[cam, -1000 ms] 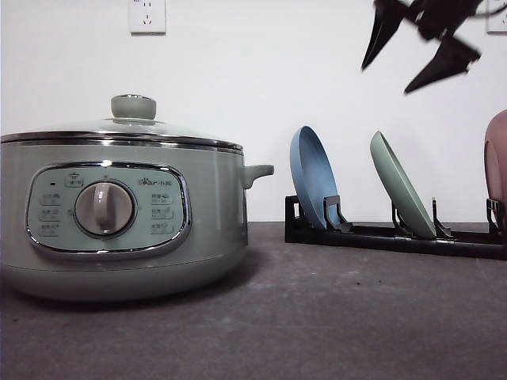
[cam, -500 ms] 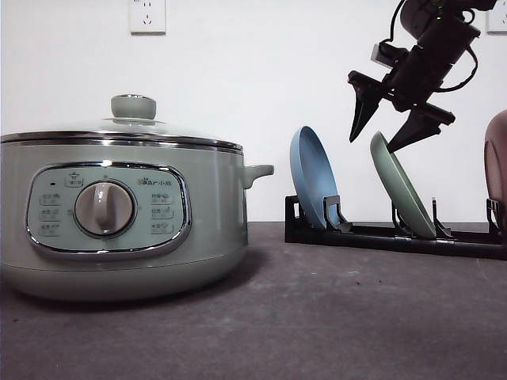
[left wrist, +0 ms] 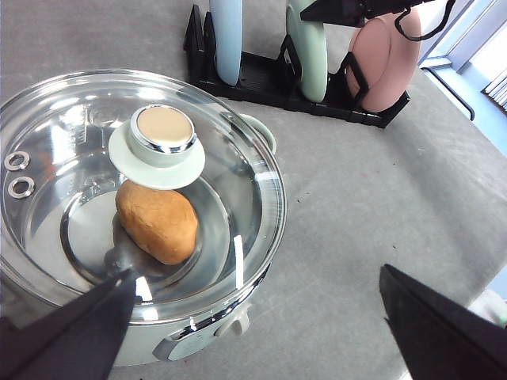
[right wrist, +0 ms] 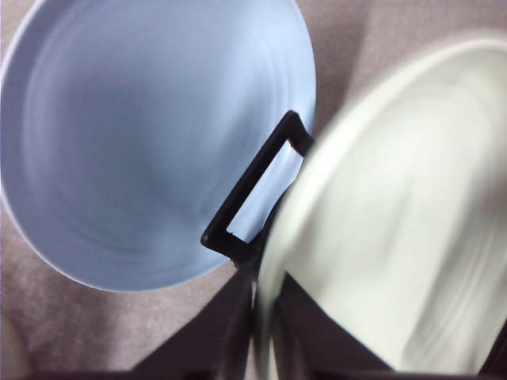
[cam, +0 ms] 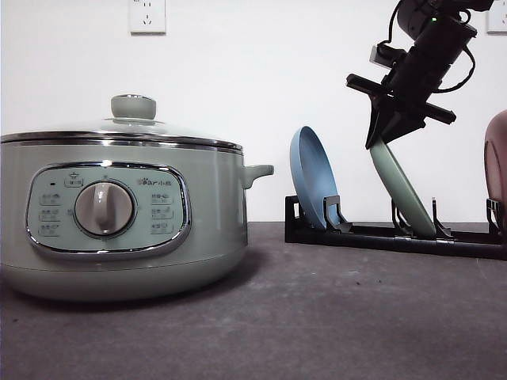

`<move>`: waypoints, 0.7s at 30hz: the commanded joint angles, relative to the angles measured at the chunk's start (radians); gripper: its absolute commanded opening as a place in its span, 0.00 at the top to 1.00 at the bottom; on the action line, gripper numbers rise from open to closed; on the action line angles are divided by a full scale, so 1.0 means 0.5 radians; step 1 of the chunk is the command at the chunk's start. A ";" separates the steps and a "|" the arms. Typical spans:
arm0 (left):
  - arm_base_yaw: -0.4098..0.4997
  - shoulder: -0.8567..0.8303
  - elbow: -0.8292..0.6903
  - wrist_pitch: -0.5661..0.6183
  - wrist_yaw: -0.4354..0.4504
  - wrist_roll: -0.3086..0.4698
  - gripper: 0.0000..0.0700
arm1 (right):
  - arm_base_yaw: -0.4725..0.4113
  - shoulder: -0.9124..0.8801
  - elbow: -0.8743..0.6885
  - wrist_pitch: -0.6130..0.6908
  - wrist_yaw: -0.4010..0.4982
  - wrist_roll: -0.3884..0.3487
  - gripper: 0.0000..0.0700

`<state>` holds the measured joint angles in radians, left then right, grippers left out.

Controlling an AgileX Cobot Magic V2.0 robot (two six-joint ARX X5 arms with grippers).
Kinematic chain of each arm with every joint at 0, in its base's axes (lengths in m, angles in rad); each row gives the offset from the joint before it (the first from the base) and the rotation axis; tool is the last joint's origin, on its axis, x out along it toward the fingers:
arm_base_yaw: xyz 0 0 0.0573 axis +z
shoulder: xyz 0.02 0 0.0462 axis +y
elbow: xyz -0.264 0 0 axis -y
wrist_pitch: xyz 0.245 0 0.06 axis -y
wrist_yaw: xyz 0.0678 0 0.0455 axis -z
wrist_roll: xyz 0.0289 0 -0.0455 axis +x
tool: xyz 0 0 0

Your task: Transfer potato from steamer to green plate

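right claw (cam: pixel 386 136) lowered, closed onto green plate (cam: pixel 402 190) rim

The steamer (cam: pixel 119 214) stands on the table (cam: pixel 317 317) at the left, its lid (left wrist: pixel 95 182) on it, and the potato (left wrist: pixel 157 221) lies inside under the lid. To the right and farther back sits a rack (cam: pixel 396 236) holding three plates on edge: the blue plate (cam: pixel 314 178) nearest the steamer, the green plate (cam: pixel 402 190) in the middle, the pink plate (cam: pixel 497 170) at the far right. The right claw (cam: pixel 380 141) sits at the upper rim of the green plate, one finger on each side of it. The left claw (left wrist: pixel 253 317) hangs above the steamer's near side.
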<state>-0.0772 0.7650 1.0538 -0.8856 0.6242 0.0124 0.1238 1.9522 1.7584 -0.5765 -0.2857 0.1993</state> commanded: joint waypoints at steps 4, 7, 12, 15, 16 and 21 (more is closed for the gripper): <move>-0.003 0.012 0.043 0.021 0.007 0.004 0.10 | 0.006 -0.002 0.058 0.014 -0.002 0.006 0.99; -0.003 0.012 0.043 0.021 0.007 0.004 0.10 | 0.008 -0.059 0.062 0.015 -0.007 0.006 0.99; -0.003 0.012 0.043 0.021 0.007 0.004 0.10 | 0.013 -0.200 0.063 0.014 -0.087 0.005 0.99; -0.003 0.012 0.043 0.021 0.007 0.003 0.10 | 0.027 -0.305 0.063 0.006 -0.110 0.005 0.99; -0.003 0.012 0.043 0.021 0.007 0.003 0.10 | 0.034 -0.343 0.063 -0.003 -0.110 0.004 0.99; -0.003 0.012 0.043 0.021 0.007 0.003 0.10 | 0.097 -0.532 0.063 -0.161 -0.108 -0.079 0.99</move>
<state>-0.0772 0.7650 1.0538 -0.8856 0.6239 0.0124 0.1629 1.6886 1.7611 -0.6527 -0.3382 0.1899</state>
